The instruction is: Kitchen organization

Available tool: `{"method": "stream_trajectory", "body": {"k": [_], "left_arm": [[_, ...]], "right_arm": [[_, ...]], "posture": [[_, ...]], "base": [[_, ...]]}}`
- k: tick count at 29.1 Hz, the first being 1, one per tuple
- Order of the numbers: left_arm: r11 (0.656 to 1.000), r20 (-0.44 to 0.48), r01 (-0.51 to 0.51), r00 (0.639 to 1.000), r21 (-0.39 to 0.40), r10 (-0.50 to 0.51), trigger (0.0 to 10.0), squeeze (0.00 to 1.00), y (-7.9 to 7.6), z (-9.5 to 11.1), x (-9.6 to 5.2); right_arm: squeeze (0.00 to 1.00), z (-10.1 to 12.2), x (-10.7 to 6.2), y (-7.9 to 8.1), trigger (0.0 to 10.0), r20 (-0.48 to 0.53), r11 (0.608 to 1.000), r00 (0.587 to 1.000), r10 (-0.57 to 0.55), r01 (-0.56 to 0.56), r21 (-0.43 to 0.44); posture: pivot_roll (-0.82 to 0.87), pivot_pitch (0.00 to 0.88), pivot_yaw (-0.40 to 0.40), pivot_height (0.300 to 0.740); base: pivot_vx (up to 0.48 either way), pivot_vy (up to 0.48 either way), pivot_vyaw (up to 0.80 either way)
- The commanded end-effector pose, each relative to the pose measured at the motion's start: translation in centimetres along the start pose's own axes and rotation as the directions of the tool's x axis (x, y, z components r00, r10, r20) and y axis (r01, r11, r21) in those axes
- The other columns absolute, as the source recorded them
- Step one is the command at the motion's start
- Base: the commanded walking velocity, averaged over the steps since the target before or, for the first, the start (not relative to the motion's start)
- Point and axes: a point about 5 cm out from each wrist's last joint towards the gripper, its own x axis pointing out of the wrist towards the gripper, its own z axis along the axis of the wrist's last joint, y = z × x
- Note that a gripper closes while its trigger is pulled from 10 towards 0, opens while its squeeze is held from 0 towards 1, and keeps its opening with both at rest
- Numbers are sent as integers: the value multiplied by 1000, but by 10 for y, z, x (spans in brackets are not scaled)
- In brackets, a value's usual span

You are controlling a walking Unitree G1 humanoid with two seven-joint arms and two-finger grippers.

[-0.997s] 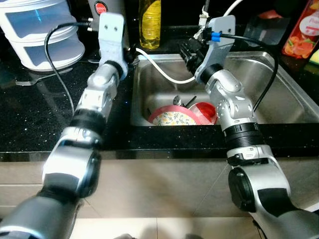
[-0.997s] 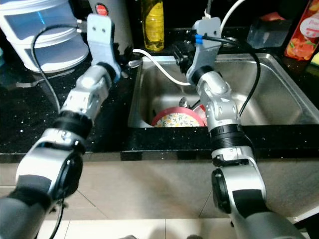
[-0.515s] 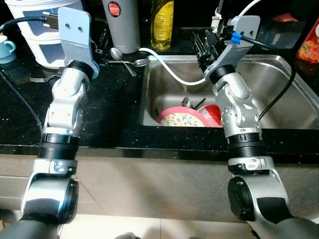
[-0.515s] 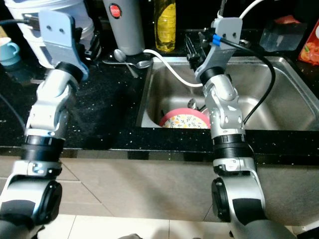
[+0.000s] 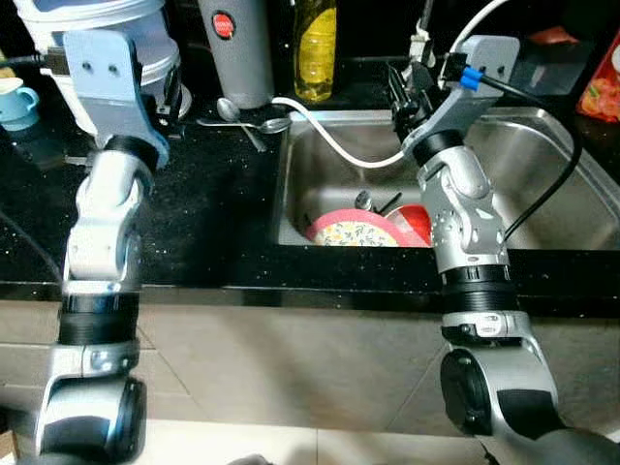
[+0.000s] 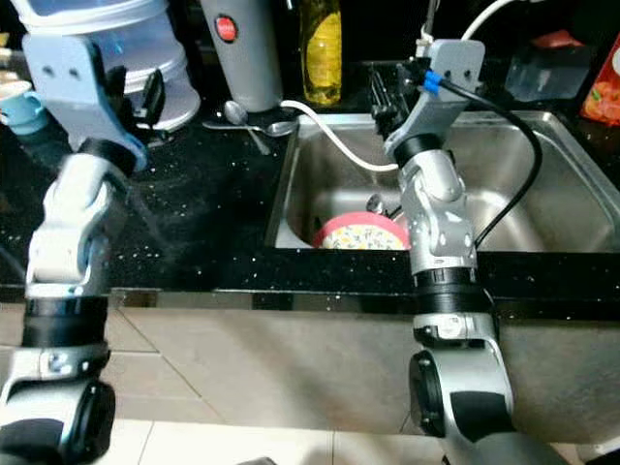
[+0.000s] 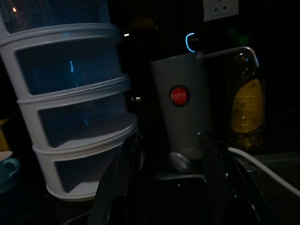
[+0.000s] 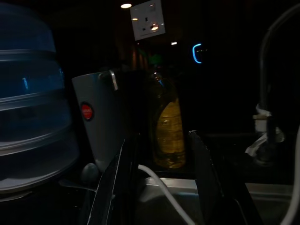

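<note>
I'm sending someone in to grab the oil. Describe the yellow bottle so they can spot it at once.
Start at the steel sink set in the black counter. Behind its back left corner, against the dark wall, stands the yellow bottle, upright, just right of a grey canister with a red round badge. It is a see-through container, filled with yellow liquid.

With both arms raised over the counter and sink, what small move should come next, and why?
Probably move the left end effector right and down toward the counter. The right one hovers open over the sink's back edge holding nothing, and the dishes lie far below it, at the sink's front edge. The left end effector is open by the white stacked containers.
</note>
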Motion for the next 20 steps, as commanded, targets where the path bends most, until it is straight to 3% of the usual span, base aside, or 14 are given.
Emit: {"method": "stream_trajectory", "body": {"k": [1, 6, 7, 9, 11, 20], "left_arm": [[1000, -27, 9, 1000, 20, -8, 10000, 0, -2, -4, -2], [1000, -71, 13, 997, 27, -11, 10000, 0, -3, -11, -5], [999, -110, 48, 993, -8, -48, 10000, 0, -14, -22, -9], [998, -122, 61, 991, -22, -64, 10000, 0, -20, -27, -11], [995, -106, 93, 990, -29, -96, 10000, 0, -24, -21, -10], [1000, -145, 2, 989, -30, -7, 10000, 0, -10, -18, -1]], "right_arm": [[0, -6, 2, 7, 10000, -17, 1000, 1000, 12, -12, 12], [0, -12, 4, 10, 10000, -44, 1000, 999, 17, -17, -11], [0, -12, 2, 7, 10000, -51, 999, 999, 15, -17, -39], [0, -12, 0, 5, 10000, -52, 998, 999, 14, -16, -52], [0, -3, 0, 2, 10000, -37, 998, 999, 16, -18, -65], [0, -12, 1, 7, 10000, -38, 999, 999, -3, 2, -39]], "posture": [[145, 0, 75, 740], [125, 0, 64, 740], [73, 0, 78, 740], [68, 0, 73, 740], [79, 0, 72, 740], [131, 0, 99, 740]], "base": [[0, 0, 0], [0, 0, 0], [0, 0, 0], [0, 0, 0], [0, 0, 0], [0, 0, 0]]}}
